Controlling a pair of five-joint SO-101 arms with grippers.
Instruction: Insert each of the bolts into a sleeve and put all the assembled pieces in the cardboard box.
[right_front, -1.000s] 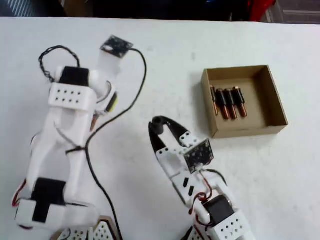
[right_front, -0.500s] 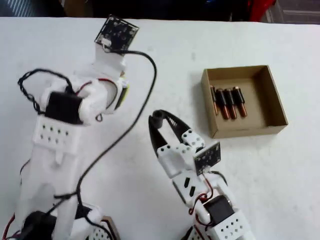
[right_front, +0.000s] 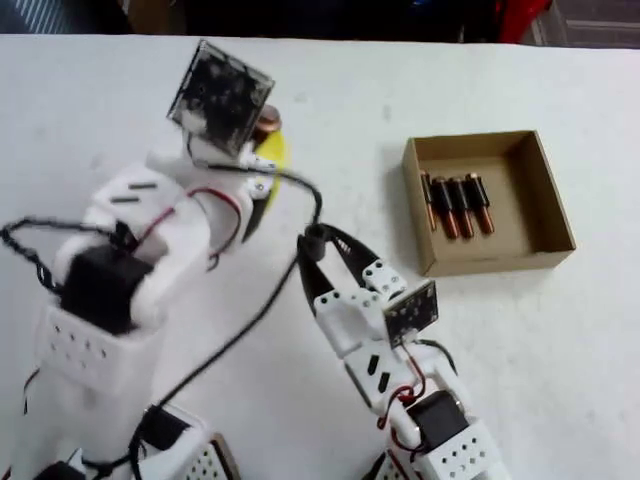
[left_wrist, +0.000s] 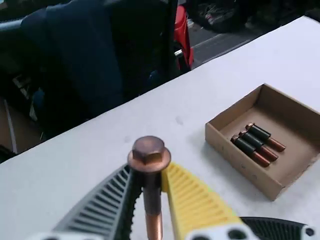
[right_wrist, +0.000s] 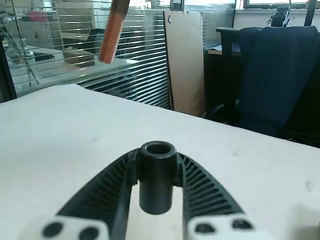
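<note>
A copper bolt (left_wrist: 149, 156) is being gripped by its shank in the left gripper (left_wrist: 148, 182), head up and threaded end down. The jaws are being kept narrow around it. A dark sleeve (right_wrist: 157, 175) is being clamped upright in the right gripper (right_wrist: 157, 167), just above the white table (right_front: 560, 380), with its open bore turned upward. This pairing is judged to be set for the bolt to be lowered into the bore. From the right wrist, the bolt's tip is being seen high and off to one side of the sleeve, so the two are not yet being lined up.

The cardboard box (right_front: 490, 262) is being left open-topped, well apart from both grippers, with several assembled pieces (right_front: 457, 205) lying side by side against one wall. Bare table is being left between the sleeve and the box. The far table edge is being kept well behind the left arm. A black cable (right_front: 250, 315) is being looped from the left arm above the table, and only in the high view is it crossing the sleeve.
</note>
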